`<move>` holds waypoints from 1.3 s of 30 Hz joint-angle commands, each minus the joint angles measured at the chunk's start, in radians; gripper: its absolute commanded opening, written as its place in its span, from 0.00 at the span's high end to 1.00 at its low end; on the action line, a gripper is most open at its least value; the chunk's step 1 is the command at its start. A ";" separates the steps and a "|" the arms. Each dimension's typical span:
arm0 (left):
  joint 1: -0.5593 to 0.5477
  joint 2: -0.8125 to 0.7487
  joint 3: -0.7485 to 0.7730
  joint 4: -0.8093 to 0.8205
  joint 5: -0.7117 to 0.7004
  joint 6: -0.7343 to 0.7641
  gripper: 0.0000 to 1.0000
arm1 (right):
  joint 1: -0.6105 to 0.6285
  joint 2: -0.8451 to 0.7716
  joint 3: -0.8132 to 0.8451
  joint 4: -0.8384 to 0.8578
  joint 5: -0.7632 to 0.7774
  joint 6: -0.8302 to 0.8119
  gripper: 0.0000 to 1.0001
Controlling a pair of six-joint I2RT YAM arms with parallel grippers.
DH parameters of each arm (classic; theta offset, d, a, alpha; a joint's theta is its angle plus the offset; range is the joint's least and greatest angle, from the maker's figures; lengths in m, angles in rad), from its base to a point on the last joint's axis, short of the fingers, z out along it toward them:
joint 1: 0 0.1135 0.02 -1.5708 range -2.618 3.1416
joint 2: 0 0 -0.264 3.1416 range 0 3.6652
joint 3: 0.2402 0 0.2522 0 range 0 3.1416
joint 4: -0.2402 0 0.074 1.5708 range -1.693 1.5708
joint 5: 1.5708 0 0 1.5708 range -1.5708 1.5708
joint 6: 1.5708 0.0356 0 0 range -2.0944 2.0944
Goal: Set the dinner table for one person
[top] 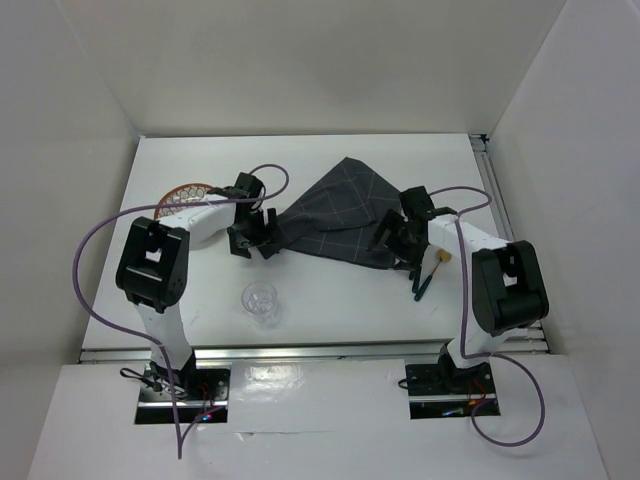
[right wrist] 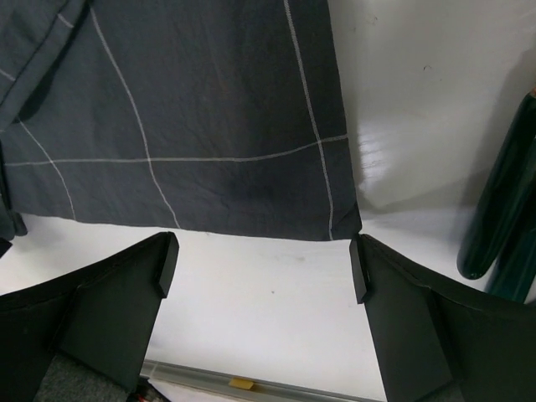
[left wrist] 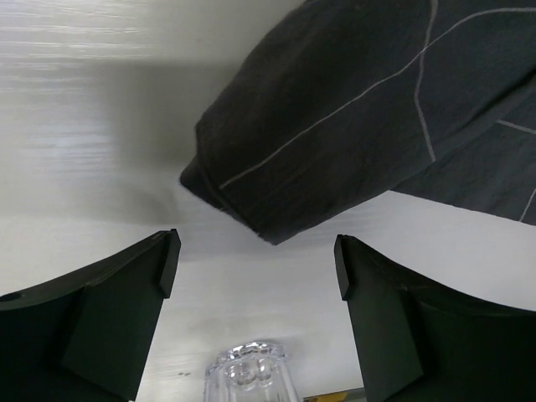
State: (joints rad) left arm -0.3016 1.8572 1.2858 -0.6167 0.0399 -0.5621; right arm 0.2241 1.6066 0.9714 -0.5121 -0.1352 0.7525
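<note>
**At the cloth's near corners: both grippers low and spread**

Across the middle of the dinner table [top: 340,315] a dark grey checked cloth [top: 330,215] lies rumpled and partly folded over itself. The left gripper [top: 252,243] is held low at the cloth's left corner, its fingers spread apart with nothing between them. In the left wrist view that corner sits just ahead of the gap, not yet inside it. The right gripper [top: 398,250] is likewise spread and bare at the right corner.

The step in hand is judged to be a pinch on both corners, so that the cloth can be drawn out flat as a placemat. It would be done well if:

- each corner were taken cleanly (the left one looks doubled over);
- both pinches were closed together;
- the cloth were pulled taut evenly.

The cloth should also be kept off the drinking glass [top: 262,300], which stands near the left gripper, and off the green-handled utensils [top: 421,281] beside the right.

Nothing is seen in the glass. An orange mesh basket [top: 186,192] lies partly behind the left arm, and its contents cannot be told.
</note>
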 commanded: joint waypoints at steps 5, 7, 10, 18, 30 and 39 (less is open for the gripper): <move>0.022 0.054 -0.019 0.074 0.115 -0.050 0.11 | -0.006 0.024 -0.023 0.038 0.015 0.048 0.06; 0.022 0.066 -0.010 0.074 0.138 -0.050 0.16 | -0.006 0.033 -0.034 0.049 0.016 0.057 0.07; 0.022 0.077 0.003 0.074 0.138 -0.059 0.27 | -0.006 0.044 -0.034 0.058 0.006 0.071 0.08; 0.032 0.077 0.069 0.049 0.120 -0.038 0.96 | 0.003 0.107 -0.043 0.096 0.015 0.139 0.25; 0.041 0.013 0.216 -0.054 0.161 -0.001 1.00 | 0.032 0.162 0.151 0.003 0.176 0.177 1.00; 0.197 -0.071 0.474 -0.075 0.325 -0.183 1.00 | 0.023 0.151 0.349 -0.069 0.278 0.076 1.00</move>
State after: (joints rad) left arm -0.1844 1.8866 1.7187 -0.6949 0.2749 -0.6380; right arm 0.2504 1.7718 1.2606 -0.5323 0.0662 0.8642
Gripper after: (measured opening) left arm 0.038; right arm 0.044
